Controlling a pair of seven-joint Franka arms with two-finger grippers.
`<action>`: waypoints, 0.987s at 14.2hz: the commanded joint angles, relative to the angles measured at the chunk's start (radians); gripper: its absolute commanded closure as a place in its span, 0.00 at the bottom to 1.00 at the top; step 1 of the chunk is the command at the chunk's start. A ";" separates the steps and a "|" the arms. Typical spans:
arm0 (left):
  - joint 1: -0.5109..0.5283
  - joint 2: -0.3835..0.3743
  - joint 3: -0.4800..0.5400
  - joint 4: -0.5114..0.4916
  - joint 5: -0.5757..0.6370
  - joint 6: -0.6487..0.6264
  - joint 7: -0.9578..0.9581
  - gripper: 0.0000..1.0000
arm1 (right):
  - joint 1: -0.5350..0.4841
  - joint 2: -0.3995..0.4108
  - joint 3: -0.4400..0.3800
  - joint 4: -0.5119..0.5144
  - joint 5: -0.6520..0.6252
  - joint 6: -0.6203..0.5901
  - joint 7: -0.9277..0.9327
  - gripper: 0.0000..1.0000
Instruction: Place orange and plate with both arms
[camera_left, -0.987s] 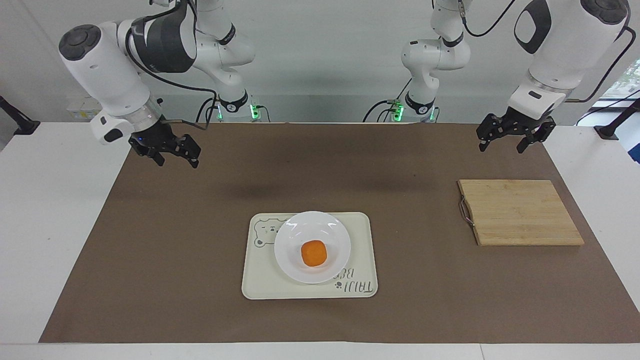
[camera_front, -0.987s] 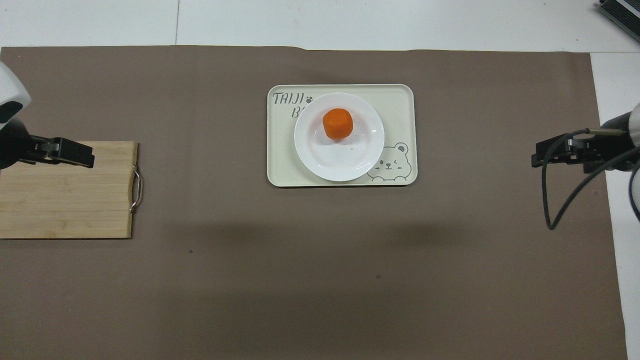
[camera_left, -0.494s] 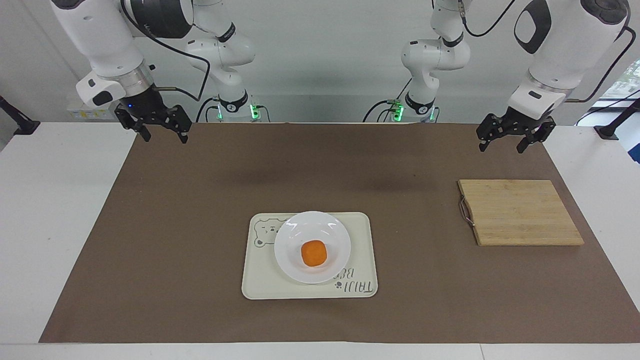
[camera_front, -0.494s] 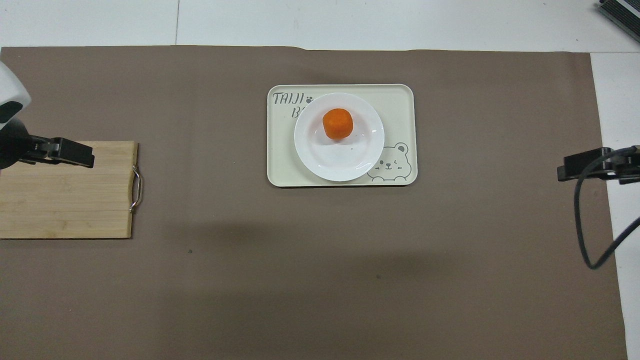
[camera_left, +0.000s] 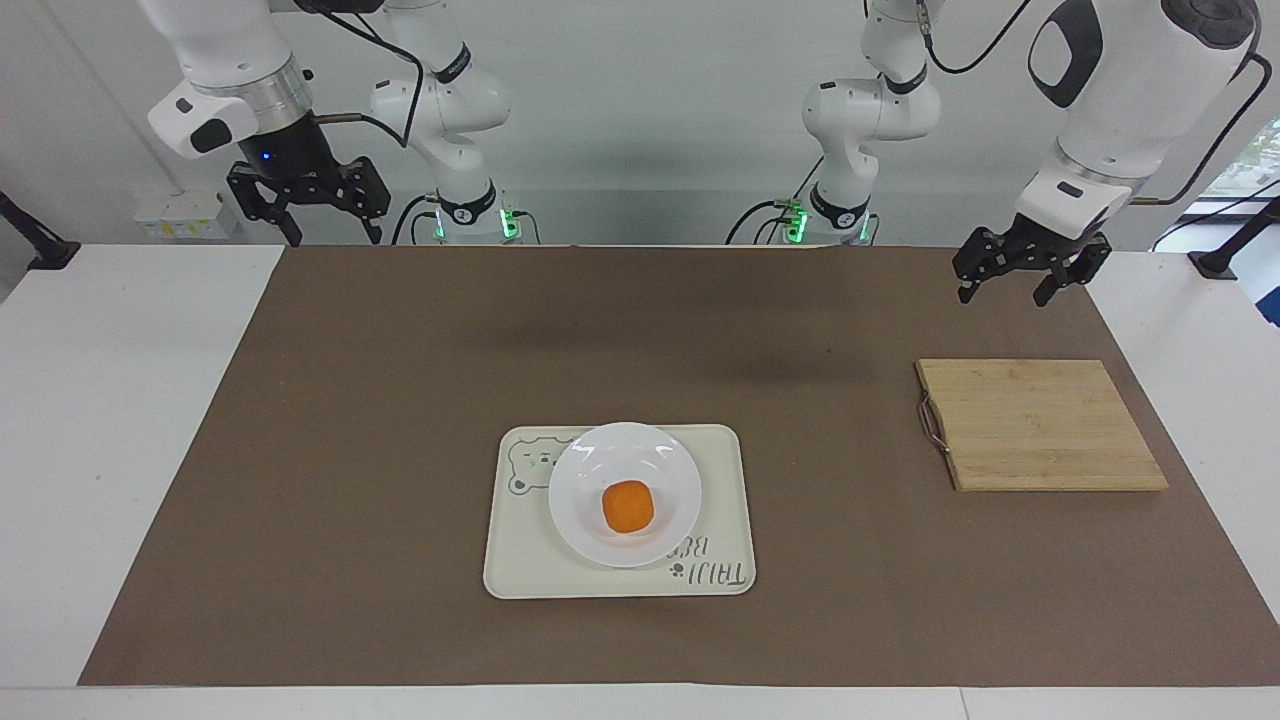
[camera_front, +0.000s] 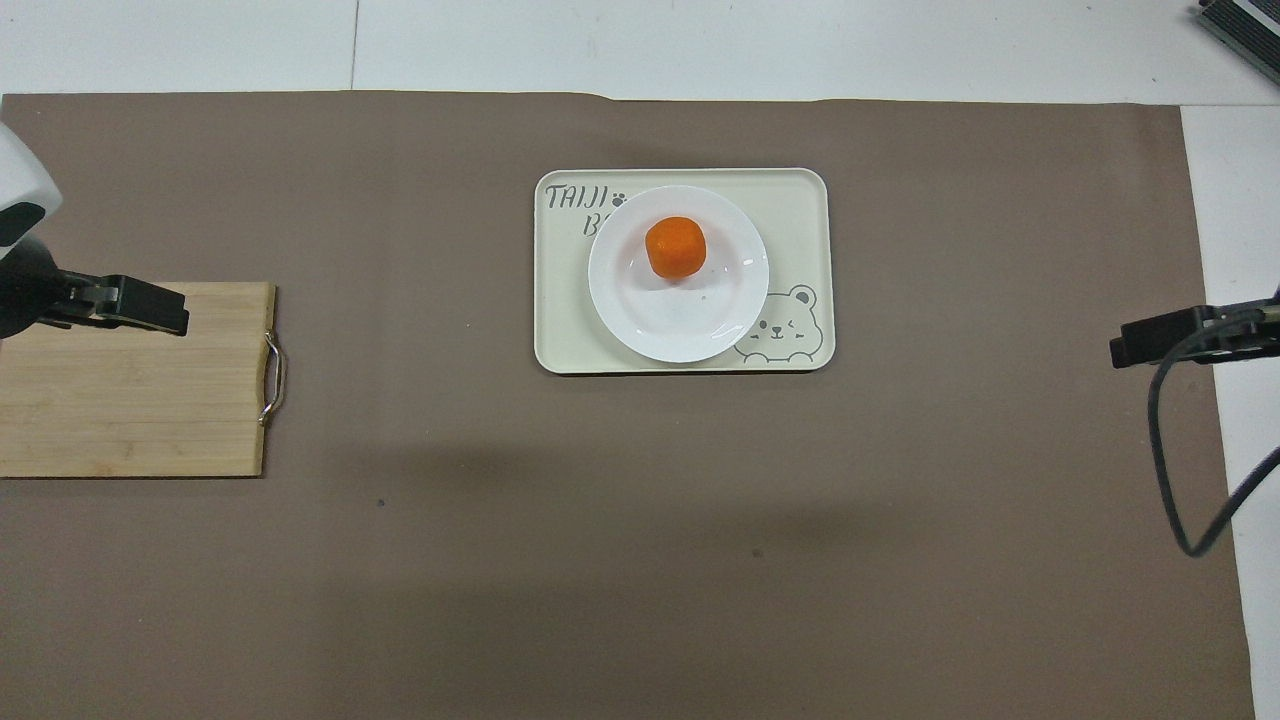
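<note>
The orange (camera_left: 628, 506) is sitting on the white plate (camera_left: 590, 470), a little off the plate's middle, in the lower centre of the facing view. In the overhead view the orange (camera_front: 675, 247) is lying in the upper half of the plate (camera_front: 700, 320), just above the middle of the frame. The plate is resting on a cream tray (camera_left: 720, 470) with a bear drawing and lettering, and the tray is lying on the brown mat (camera_left: 400, 420) that is covering the desk (camera_left: 120, 400).

The right gripper (camera_left: 308, 210) is hanging in the air at the upper left of the facing view, over the mat's top edge, with its fingers spread open and holding nothing. The left gripper (camera_left: 1030, 268) is hanging at the upper right of that view, above the mat and just above the wooden cutting board (camera_left: 1040, 425) as framed; its fingers are also standing open and empty. In the overhead view the left gripper (camera_front: 120, 305) is showing at the left edge over the board (camera_front: 130, 400), and the right gripper (camera_front: 1165, 340) at the right edge.
</note>
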 joint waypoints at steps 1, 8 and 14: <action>0.012 -0.003 -0.010 0.012 0.012 -0.021 0.008 0.00 | -0.005 -0.019 0.003 -0.043 -0.037 0.047 -0.034 0.00; 0.012 -0.003 -0.010 0.012 0.012 -0.021 0.008 0.00 | -0.002 -0.032 0.003 -0.067 -0.018 0.055 -0.005 0.00; 0.012 -0.003 -0.010 0.012 0.012 -0.021 0.008 0.00 | -0.013 -0.029 0.000 -0.063 -0.021 0.055 -0.062 0.00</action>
